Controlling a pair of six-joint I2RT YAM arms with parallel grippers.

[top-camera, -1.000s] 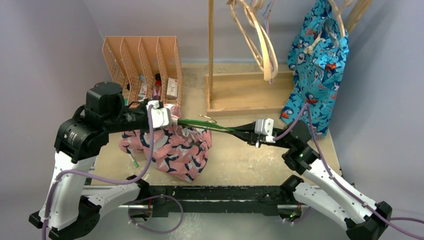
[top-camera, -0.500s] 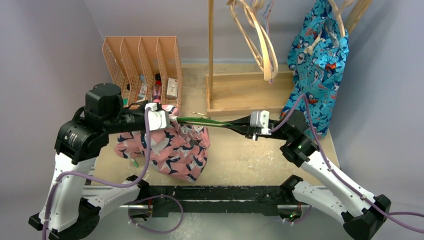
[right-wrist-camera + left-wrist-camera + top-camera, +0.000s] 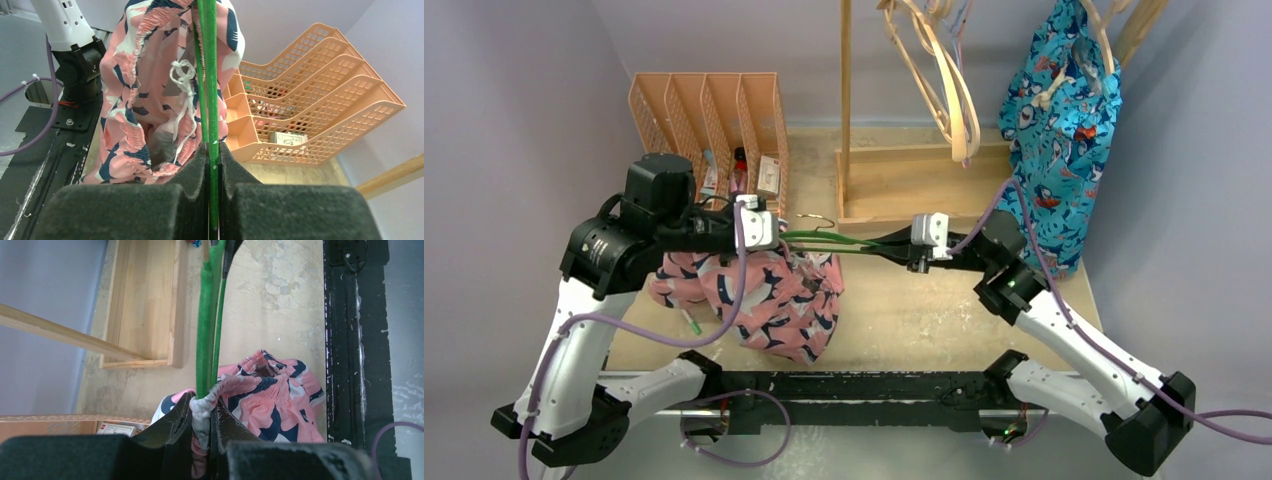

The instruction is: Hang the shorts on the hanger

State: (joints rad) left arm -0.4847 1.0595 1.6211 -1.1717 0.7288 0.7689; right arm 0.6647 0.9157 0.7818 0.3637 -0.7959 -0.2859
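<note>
**A:** Where are the shorts (image 3: pixel 759 295), from where you stand?

**B:** Hanging in a bunch under the left end of the green hanger (image 3: pixel 824 240), with the lower folds drooping towards the worktop (image 3: pixel 924 310). The waistband is up at the hanger's tip. I can't tell whether the tip is inside the waist opening or only beside it.

**A:** And the arms?

**B:** The right pincer (image 3: pixel 212 160) is clamped tight on the hanger's other end and holds it level above the worktop. The hook (image 3: pixel 816 222) lies flat, pointing to the back. The left pincer (image 3: pixel 202 422) is nipped on a gathered bit of the elastic waistband, right against the green tip.

**A:** So what's the trick now?

**B:** I'd draw the waistband along the bar towards the right arm, not downward. That way the elastic stretches open over the shoulder instead of slipping off. The right arm should just hold firm and level. A hanger that thin, gripped at its end, looks likely to twist if the left one pulls sideways.

**A:** Anything that could snag?

**B:** The white drawstring (image 3: pixel 182 75) dangles right by the bar and could loop round it. The pinch is also on a small fold of cloth, so pull gently or it may slide out.
</note>
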